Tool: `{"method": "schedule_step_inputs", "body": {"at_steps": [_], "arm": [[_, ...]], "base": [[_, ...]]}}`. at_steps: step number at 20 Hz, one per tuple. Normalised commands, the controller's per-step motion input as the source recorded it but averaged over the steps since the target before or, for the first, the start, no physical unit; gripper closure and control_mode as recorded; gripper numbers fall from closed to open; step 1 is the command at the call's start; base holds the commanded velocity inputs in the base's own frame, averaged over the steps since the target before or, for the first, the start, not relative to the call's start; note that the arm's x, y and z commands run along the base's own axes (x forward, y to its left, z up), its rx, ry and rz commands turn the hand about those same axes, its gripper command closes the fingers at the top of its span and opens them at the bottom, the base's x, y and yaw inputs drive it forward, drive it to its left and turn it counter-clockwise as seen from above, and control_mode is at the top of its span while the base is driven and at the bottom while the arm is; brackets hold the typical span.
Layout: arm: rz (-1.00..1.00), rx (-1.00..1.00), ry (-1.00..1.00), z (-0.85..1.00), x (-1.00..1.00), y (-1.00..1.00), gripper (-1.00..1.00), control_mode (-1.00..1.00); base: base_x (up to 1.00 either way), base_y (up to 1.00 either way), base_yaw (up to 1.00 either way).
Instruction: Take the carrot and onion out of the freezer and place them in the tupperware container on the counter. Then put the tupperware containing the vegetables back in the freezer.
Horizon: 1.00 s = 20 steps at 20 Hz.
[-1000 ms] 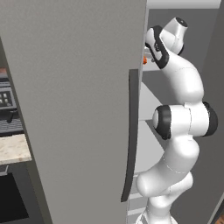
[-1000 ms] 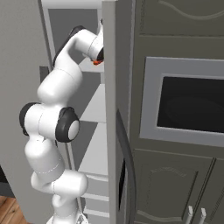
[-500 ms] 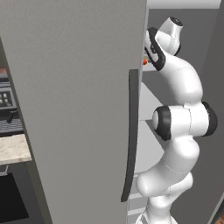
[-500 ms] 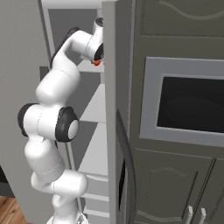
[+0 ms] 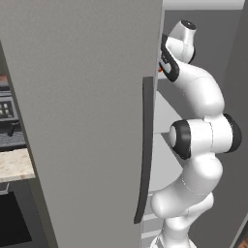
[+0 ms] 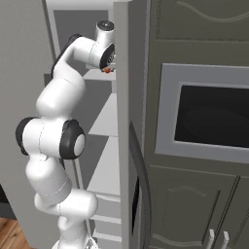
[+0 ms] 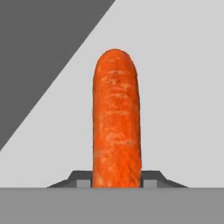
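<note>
Taking the freezer (image 5: 82, 121) as the landmark: nearest the cameras is its flat grey door, swung open, with the long dark curved handle (image 5: 144, 150) running down its free edge. In the left base view the beige counter (image 5: 14, 164) sits beyond the door's far side, low and to the left.

The white arm rises beside the door's free edge and reaches up into the open freezer compartment, over the pale shelves (image 6: 104, 116) inside. At the top of the reach, the gripper (image 7: 116, 178) is inside the compartment at an upper shelf level, next to the inner edge of the door.

In the hand view, the carrot (image 7: 116, 118) lies on the pale shelf surface, running straight away from the hand. Its near end sits between the two dark fingertips (image 7: 81, 179), which flank it closely on either side; whether they are actually pressing on it cannot be told. A small orange spot shows at the gripper in both base views.
</note>
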Motion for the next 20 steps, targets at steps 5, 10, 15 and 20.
{"method": "schedule_step_inputs", "body": {"at_steps": [5, 10, 15, 20], "arm": [[0.0, 0.12, -0.02, -0.03, -0.16, -0.44, 1.0, -1.0], [0.0, 0.03, -0.09, 0.25, -0.69, -0.06, 1.0, -1.0], [0.0, -0.02, -0.11, 0.37, -0.98, 0.02, 1.0, -1.0], [0.0, -0.07, -0.13, 0.2, -1.0, 0.14, 1.0, -1.0]], "base": [[0.0, 0.0, 0.0], [0.0, 0.0, 0.0], [0.0, 0.0, 0.0], [0.0, 0.0, 0.0]]}}
